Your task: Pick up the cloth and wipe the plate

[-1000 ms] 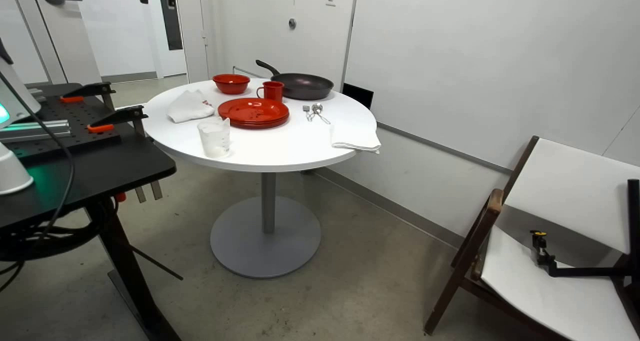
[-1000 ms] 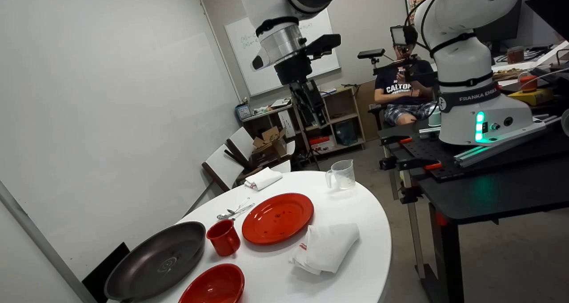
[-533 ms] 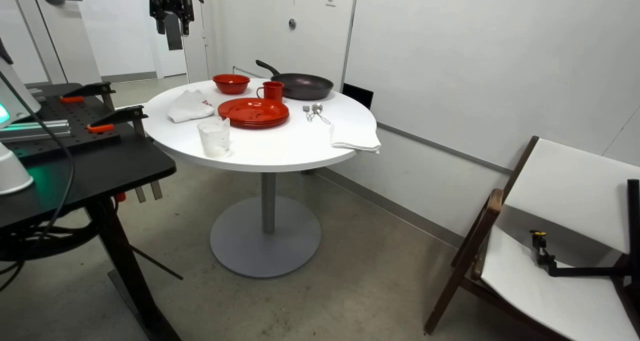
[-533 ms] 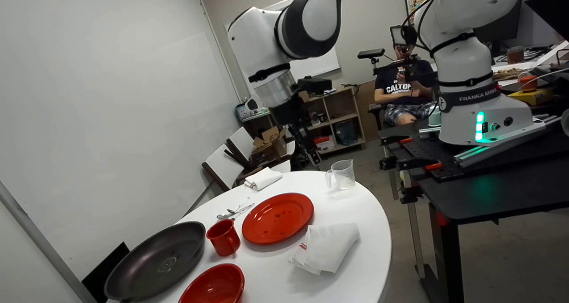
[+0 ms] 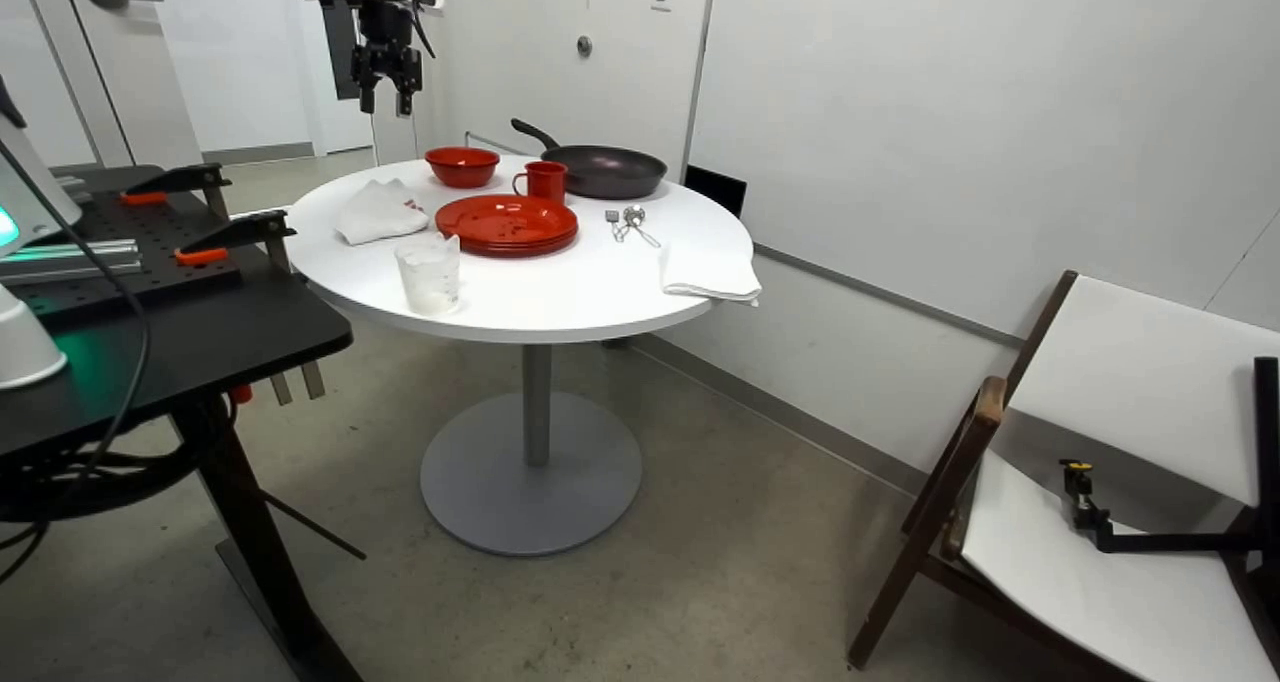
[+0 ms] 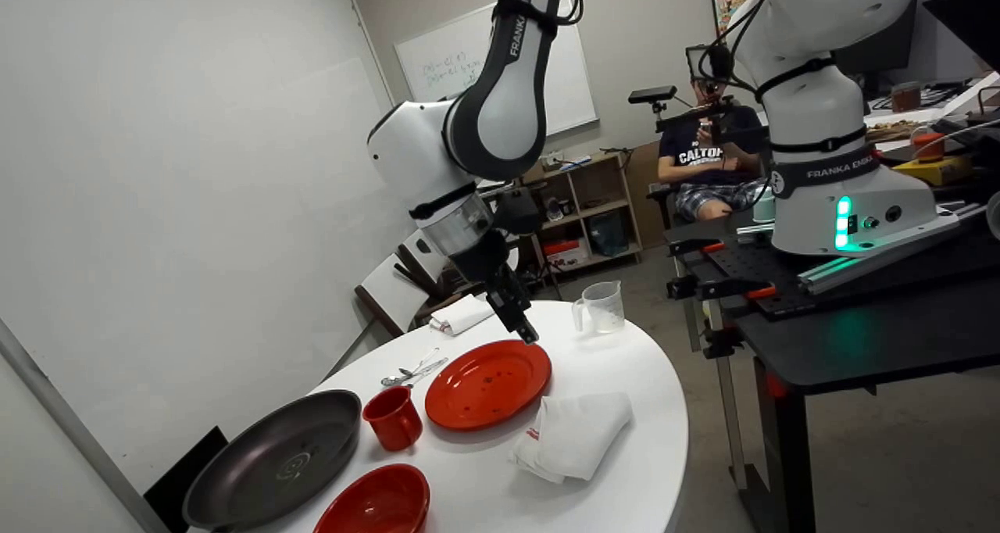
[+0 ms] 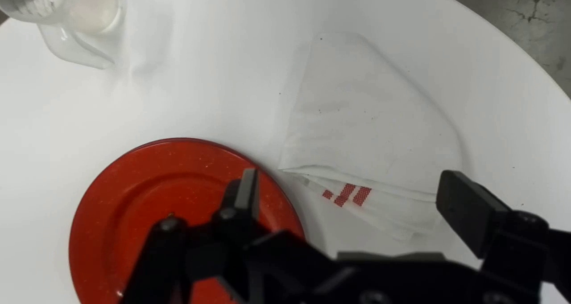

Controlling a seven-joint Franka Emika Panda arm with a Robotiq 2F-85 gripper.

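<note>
1. The cloth (image 7: 374, 112) lies folded on the table (image 5: 560, 297), just beside the red plate (image 6: 500, 396); can't tell if its corner touches the rim. Not yet picked up.
2. The gripper (image 5: 386, 107) is up in the air with its jaws spread wide, nothing between them. Step in hand: probably lining up to grab.
3. Doing it well: in the wrist view one finger (image 7: 247, 192) shows against the plate, so shift toward the cloth before dropping or it may hit the rim. Pinch several layers near the red stripes (one thin layer would likely just unfold).
4. Wipe lightly: the plate looks stacked on others and might slide. Dark specks (image 6: 488, 380) on it are the likely target.
5. A spare cloth (image 6: 462, 314) sits at the table edge (don't mix them up).
6. Hard to see: gripper and frame edge hide part of the plate in the wrist view; jug (image 7: 84, 18) cut off there too. Bowl (image 6: 375, 502) cropped in an exterior view. Layer count and height over the cloth: unclear.
</note>
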